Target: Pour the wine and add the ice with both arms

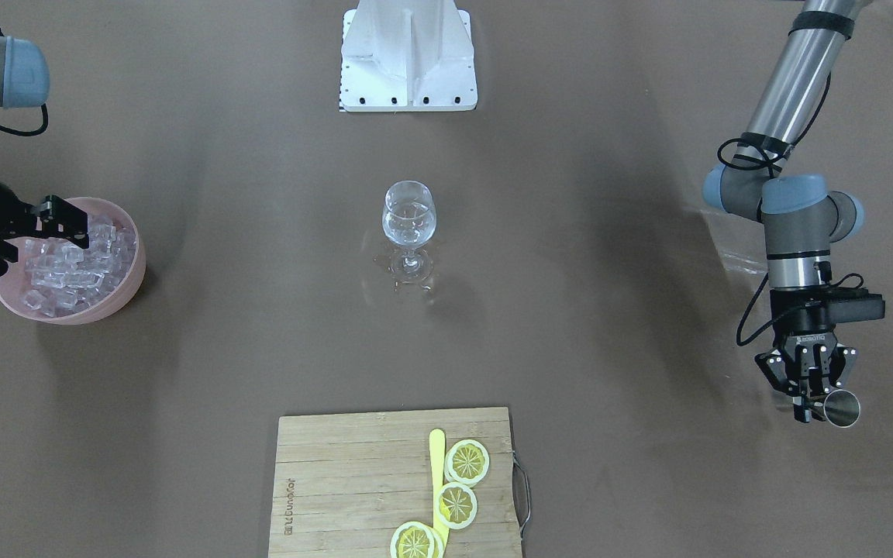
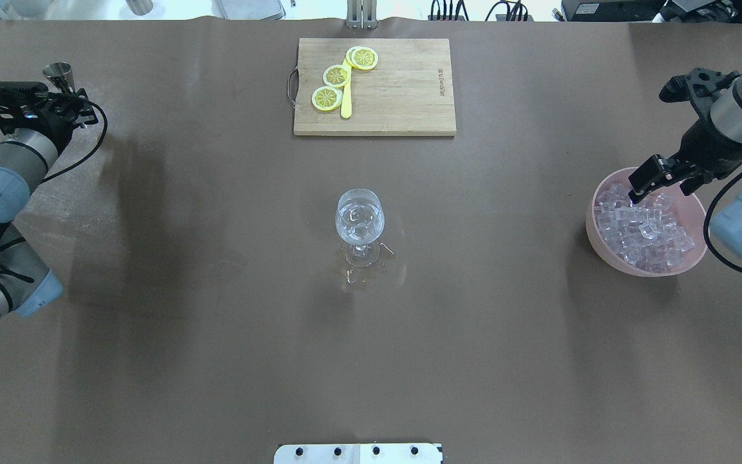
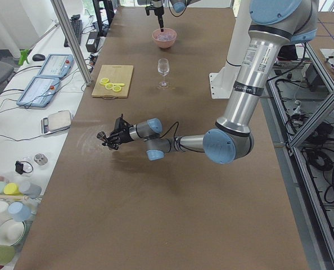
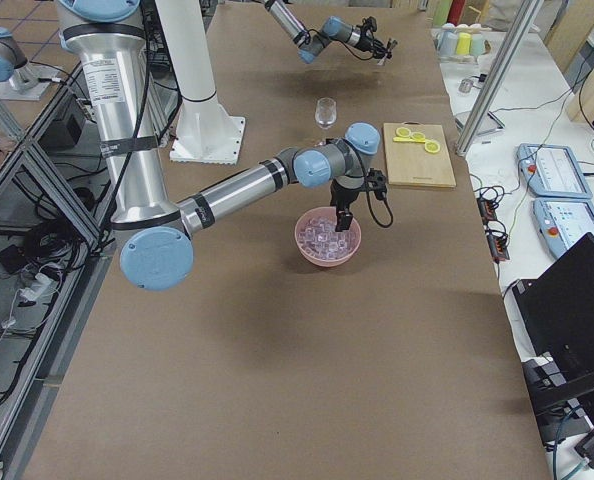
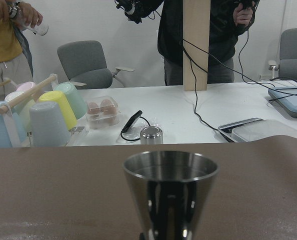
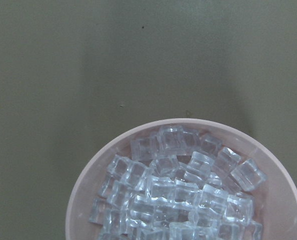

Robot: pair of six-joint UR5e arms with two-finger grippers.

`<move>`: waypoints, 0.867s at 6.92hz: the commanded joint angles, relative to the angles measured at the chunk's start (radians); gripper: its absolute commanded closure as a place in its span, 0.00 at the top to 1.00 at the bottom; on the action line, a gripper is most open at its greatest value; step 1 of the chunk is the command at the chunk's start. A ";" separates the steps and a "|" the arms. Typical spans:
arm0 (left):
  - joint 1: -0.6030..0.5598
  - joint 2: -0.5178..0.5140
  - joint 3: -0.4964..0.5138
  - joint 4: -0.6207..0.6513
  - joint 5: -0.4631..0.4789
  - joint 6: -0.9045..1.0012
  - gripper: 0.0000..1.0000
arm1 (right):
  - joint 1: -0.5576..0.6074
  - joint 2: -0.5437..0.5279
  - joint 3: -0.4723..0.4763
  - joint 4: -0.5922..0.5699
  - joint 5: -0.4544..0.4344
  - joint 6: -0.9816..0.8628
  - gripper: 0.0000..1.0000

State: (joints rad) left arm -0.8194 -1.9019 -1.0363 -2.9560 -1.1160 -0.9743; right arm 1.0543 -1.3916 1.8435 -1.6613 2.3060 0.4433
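Overhead exterior, counter [image 2: 216, 290]: brown, with the wine glass at its middle and the pink bowl near the robot's right edge.
Pink bowl [image 2: 593, 219]: round and heaped with ice [image 2: 641, 232], many small clear cubes reaching almost to the rim.
Right gripper [image 2: 662, 187]: hangs just over the far side of the bowl, fingers spread wide, nothing seen between them.
Wine glass [image 2: 359, 219]: upright, with a few clear cubes showing inside; whether there is liquid too I cannot tell.
Around the foot: glassy glints on the counter, either wet patches or cube fragments.
Left gripper [image 1: 807, 391]: closed on a small metal cup [image 1: 843, 408], well apart from the glass, near the robot's left far corner.
Metal cup, left wrist view: shiny steel, mouth up; contents cannot be told.
Cutting board [image 2: 403, 96]: wooden, at the far edge, carrying three lemon slices [image 2: 336, 75] and a yellow utensil [image 2: 345, 106].
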 commanded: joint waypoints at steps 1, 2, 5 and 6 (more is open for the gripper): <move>0.000 0.006 0.001 0.000 -0.011 0.005 0.07 | 0.000 0.000 0.000 0.000 0.003 0.000 1.00; 0.000 0.010 -0.001 0.000 -0.027 0.009 0.18 | 0.001 0.000 0.000 0.000 0.004 0.000 1.00; 0.000 0.014 -0.007 -0.002 -0.033 0.013 0.79 | -0.002 0.000 0.000 0.000 0.006 0.000 1.00; -0.001 0.015 -0.016 -0.009 -0.045 0.013 0.79 | -0.002 0.000 0.002 0.000 0.006 0.000 1.00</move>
State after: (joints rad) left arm -0.8193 -1.8881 -1.0444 -2.9588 -1.1511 -0.9621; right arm 1.0529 -1.3913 1.8443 -1.6617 2.3111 0.4433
